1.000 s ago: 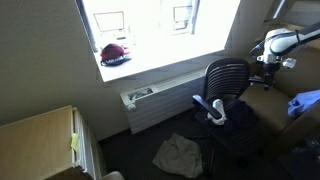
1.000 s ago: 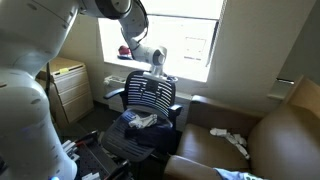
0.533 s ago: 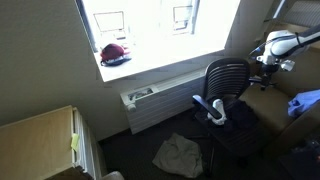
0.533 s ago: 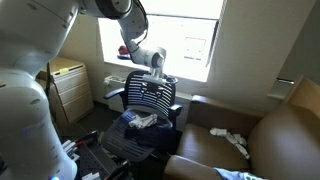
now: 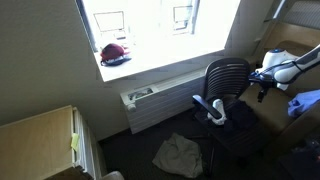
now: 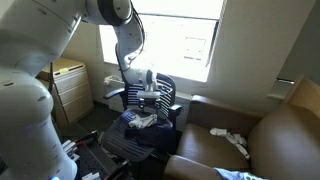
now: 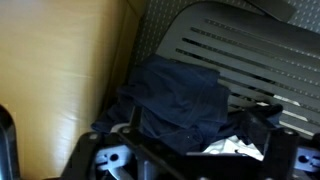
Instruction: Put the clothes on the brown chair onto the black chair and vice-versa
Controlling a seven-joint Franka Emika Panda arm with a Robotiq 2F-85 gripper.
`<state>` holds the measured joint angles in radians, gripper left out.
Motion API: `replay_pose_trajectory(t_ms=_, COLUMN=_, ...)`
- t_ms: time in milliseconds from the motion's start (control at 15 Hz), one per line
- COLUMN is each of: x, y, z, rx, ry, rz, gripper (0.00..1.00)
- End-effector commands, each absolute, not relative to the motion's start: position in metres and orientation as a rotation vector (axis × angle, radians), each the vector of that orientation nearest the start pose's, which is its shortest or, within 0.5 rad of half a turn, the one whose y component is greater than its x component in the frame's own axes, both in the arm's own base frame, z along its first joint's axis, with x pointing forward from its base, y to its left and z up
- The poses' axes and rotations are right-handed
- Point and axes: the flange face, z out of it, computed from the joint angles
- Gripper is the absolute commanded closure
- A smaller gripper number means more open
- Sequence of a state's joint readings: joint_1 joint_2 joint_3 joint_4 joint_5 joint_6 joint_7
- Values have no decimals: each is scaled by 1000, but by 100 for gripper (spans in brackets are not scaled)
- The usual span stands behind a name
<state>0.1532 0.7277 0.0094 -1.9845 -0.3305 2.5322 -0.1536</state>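
Dark navy piece [image 7: 180, 100] lies on the black chair [image 6: 150, 88], and the gripper [image 6: 148, 98] hangs over it, jaws spread wide, holding nothing.

In the wrist view the dark cloth covers only part of the seat, and the small white piece [image 7: 238, 150] sits at its near right edge. The gripper is close in front of the mesh back, so there is little room behind it. The brown chair [image 6: 275, 140] stands just beside the black chair on the right, with only a thin gap between them, and another white cloth [image 6: 230, 138] lies on its seat. In an exterior view the light blue shirt [image 5: 303, 103] rests on the brown chair at the far right edge. The grey-beige piece [image 5: 180, 153] lies on the open floor near the black chair's base.
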Motion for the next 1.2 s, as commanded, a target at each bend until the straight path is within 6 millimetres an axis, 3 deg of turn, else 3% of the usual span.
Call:
replay_pose_trajectory(t_ms=0, x=553, y=87, z=58, rx=-3233, ry=-941, rz=132, gripper=0)
replay_pose_trajectory(t_ms=133, x=542, y=85, z=48, rx=-3176, ry=-877, rz=355, gripper=0)
replay_pose_trajectory(t_ms=200, x=550, y=88, z=48, rx=-3207, ry=-905, rz=261, gripper=0)
replay_pose_trajectory(t_ms=400, x=545, y=86, z=40, rx=-3215, ry=-883, rz=313, gripper=0)
replay_pose_trajectory(t_ms=600, x=526, y=85, z=7, rx=-3231, ry=-910, rz=391, gripper=0)
replay_pose_trajectory(t_ms=867, x=501, y=89, z=-35, rx=-3152, ry=-909, rz=629, gripper=0)
replay_pose_trajectory(t_ms=1000, x=496, y=91, z=-49, rx=-3120, ry=-909, rz=647, gripper=0)
replay_pose_trajectory(t_ms=1133, x=499, y=91, z=-66, rx=-3135, ry=-906, rz=535, gripper=0)
